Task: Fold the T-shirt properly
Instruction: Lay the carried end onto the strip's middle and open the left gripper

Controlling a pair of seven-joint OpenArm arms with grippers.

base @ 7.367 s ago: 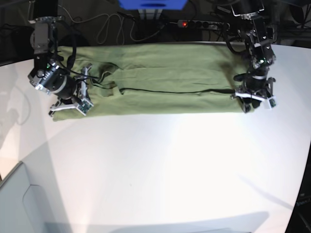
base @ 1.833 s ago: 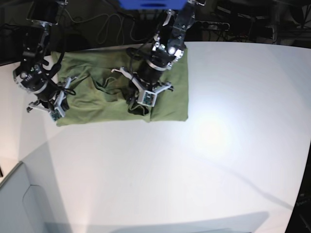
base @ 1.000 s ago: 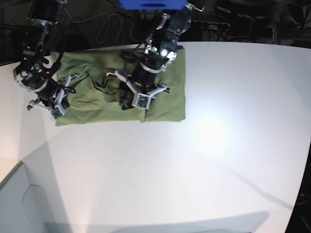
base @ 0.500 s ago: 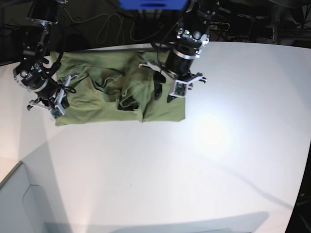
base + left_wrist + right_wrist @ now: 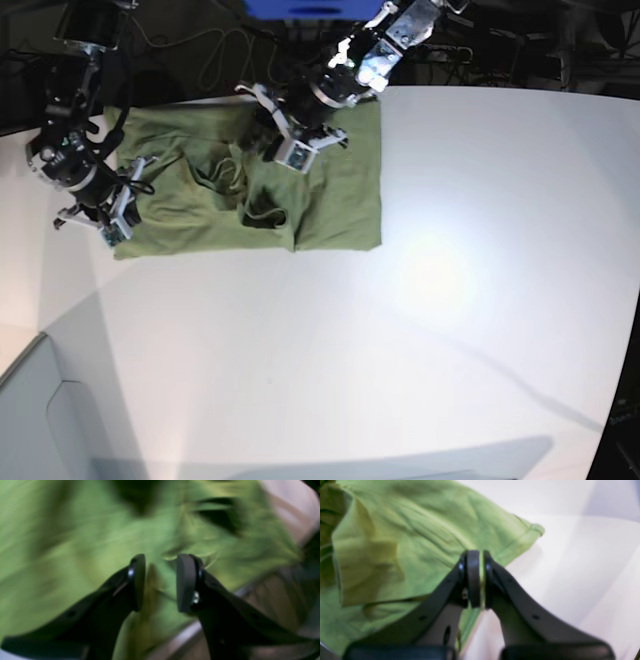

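Two claws work your wrinkled olive-green cotton T-shirt (image 5: 250, 190) on the white desk (image 5: 400, 340): right claw (image 5: 477, 580) hovers shut above its corner hem; left claw (image 5: 157, 580) hovers released above its middle.

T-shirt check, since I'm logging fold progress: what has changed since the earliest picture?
The left gripper carried the T-shirt's far end across to the middle, shortening it by about a third, let go, and pulled back with jaws apart. The right gripper stayed shut above the other end.
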